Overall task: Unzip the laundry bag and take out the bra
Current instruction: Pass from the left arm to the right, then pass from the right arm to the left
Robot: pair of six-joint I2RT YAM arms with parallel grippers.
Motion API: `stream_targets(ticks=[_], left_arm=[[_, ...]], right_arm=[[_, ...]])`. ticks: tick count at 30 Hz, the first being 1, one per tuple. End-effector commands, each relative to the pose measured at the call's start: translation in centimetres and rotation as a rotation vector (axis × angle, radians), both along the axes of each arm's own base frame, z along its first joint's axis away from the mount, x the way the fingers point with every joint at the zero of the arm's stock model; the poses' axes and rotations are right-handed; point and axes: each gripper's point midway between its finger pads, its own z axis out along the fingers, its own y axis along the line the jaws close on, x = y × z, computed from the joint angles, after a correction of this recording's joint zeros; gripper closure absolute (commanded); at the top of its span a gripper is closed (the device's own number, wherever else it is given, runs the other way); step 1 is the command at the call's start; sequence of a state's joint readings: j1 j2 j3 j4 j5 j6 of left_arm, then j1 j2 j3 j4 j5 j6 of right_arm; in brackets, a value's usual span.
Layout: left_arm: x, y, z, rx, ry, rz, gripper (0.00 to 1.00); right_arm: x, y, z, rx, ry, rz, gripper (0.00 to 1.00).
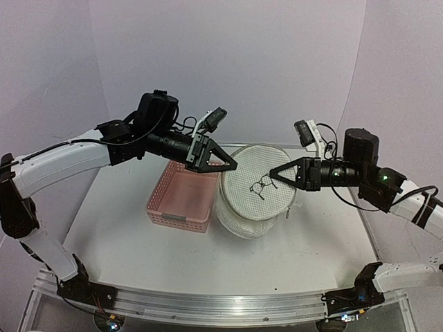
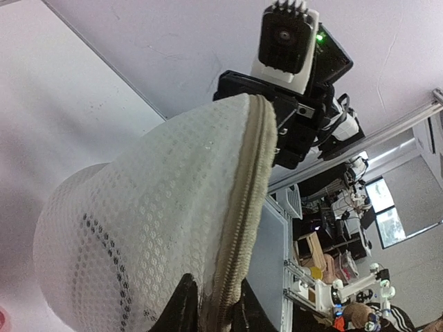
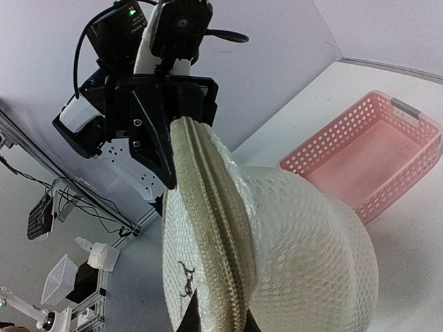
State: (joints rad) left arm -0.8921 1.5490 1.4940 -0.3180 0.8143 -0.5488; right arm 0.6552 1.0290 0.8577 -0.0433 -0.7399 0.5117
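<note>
On the left, the left gripper (image 1: 228,164) is reaching in above a pink basket (image 1: 181,197), and its jaws are opening to let go of the left rim of the laundry bag (image 1: 257,200). The bag is held up in the air over the middle of the worktop (image 1: 138,242), just right of the basket. Its lower part seems to be hanging clear of the surface, while its round face, with a small black drawing (image 1: 260,187), is tilting up toward the overhead camera. Both wrist views are showing a beige zipper (image 2: 239,228) running along the bag's edge from one set of jaws to the other, and it is looking fully closed. The bra is not showing anywhere, so it is presumably inside the mesh. On the right, the right gripper (image 1: 275,174) is clamping the opposite rim, its jaws pressed onto the zipper band. The task appears to be at its opening step, with the right arm holding the bag as the left lets go and no unzipping done yet. Next, one arm probably needs to grip the zipper pull, which is hanging from the bag's rim, and draw it along while the other arm is holding the bag taut.
</note>
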Motion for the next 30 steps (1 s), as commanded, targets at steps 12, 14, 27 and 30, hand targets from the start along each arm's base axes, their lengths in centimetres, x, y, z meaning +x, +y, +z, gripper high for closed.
stream_targets(ticks=[12, 14, 27, 30], left_arm=[[5.2, 5.0, -1.9, -0.039, 0.023, 0.356, 0.29], [4.8, 5.3, -1.8, -0.087, 0.068, 0.363, 0.26], [4.3, 7.5, -2.1, -0.286, 0.248, 0.464, 0.20], [4.4, 7.4, -2.4, -0.331, 0.285, 0.461, 0.23]], right_arm=[[4.6, -0.3, 2.1, 0.118, 0.049, -0.251, 1.00], [5.4, -0.1, 2.4, 0.145, 0.064, -0.282, 1.00], [9.1, 2.3, 4.9, 0.370, 0.182, -0.418, 1.00], [9.5, 3.3, 5.5, 0.413, 0.194, -0.431, 1.00]])
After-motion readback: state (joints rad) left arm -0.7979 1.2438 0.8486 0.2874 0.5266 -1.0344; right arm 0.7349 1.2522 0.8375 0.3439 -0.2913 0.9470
